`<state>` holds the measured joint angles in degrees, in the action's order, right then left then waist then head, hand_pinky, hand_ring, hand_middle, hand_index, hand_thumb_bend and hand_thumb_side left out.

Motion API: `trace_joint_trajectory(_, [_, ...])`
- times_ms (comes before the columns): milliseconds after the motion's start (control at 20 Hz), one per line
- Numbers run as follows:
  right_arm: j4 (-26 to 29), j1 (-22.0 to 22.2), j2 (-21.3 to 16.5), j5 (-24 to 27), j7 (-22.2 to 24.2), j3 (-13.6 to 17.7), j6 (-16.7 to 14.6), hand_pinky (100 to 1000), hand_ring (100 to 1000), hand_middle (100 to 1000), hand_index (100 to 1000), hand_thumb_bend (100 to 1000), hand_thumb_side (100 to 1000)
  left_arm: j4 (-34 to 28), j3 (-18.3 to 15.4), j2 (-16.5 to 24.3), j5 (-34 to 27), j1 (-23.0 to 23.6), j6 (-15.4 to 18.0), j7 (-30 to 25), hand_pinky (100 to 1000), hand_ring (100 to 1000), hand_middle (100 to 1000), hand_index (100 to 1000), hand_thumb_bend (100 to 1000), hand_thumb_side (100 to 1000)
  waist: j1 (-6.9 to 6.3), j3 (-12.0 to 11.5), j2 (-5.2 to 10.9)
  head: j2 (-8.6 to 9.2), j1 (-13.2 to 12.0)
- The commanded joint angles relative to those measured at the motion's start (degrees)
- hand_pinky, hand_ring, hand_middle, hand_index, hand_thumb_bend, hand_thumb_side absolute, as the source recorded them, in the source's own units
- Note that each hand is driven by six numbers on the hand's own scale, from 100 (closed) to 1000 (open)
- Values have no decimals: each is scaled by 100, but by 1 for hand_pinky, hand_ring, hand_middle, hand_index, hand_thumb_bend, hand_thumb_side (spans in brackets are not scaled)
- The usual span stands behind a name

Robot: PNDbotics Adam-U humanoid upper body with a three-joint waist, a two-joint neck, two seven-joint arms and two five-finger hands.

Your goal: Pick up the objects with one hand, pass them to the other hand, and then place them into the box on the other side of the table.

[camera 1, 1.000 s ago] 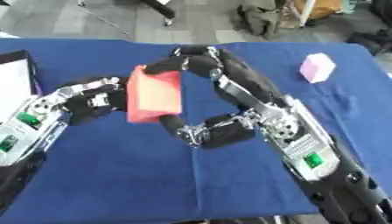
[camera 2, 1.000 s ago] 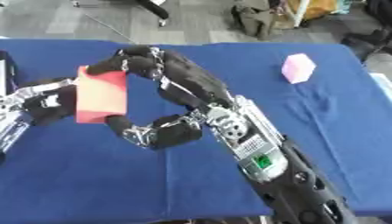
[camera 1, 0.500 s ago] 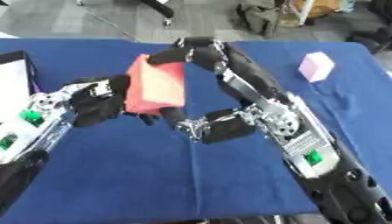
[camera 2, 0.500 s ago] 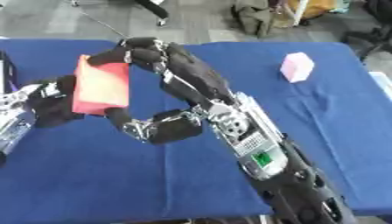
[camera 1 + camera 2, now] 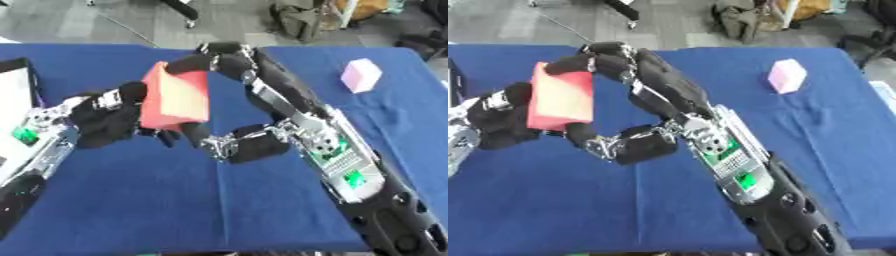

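A red block (image 5: 175,100) is held upright above the blue table (image 5: 131,200), left of centre. My right hand (image 5: 223,62) is shut on it, fingers curled over its top edge and the thumb (image 5: 194,134) under its lower edge. My left hand (image 5: 105,120) is pressed against the block's left side, one finger on its upper left edge and others curled under its bottom; the block hides part of that hand. A white box with a black rim (image 5: 16,90) shows at the far left edge.
A small pink block (image 5: 360,75) lies on the cloth at the back right. My right forearm (image 5: 332,155) crosses the table's middle from the lower right. Bags and chair legs stand on the floor beyond the far edge.
The right hand has held the red block in place. The left hand has shifted a little against the block's left side.
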<state>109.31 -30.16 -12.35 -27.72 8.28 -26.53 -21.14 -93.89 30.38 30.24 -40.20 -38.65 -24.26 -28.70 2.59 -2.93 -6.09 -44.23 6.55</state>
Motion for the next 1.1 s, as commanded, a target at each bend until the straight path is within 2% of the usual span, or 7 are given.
trace_joint_trajectory(50, [-17, -53, -50, -38, 34, -29, -11, 676, 608, 278, 399, 100, 100, -215, -57, -108, -250, -131, 77, 10, 692, 645, 550, 737, 1000, 617, -17, -3, 76, 11, 16])
trace_joint_trajectory(650, [-46, -25, -11, -48, 14, -6, -11, 677, 617, 277, 399, 100, 100, -379, 74, -384, -750, -147, 45, 34, 690, 626, 532, 722, 1000, 599, -23, 31, 61, 11, 18])
trace_joint_trajectory(1100, [-5, 40, -29, -141, -78, 42, 55, 673, 615, 281, 396, 100, 100, -319, 242, -226, -725, -120, -120, -82, 686, 613, 521, 713, 991, 592, -32, 61, 52, 11, -11])
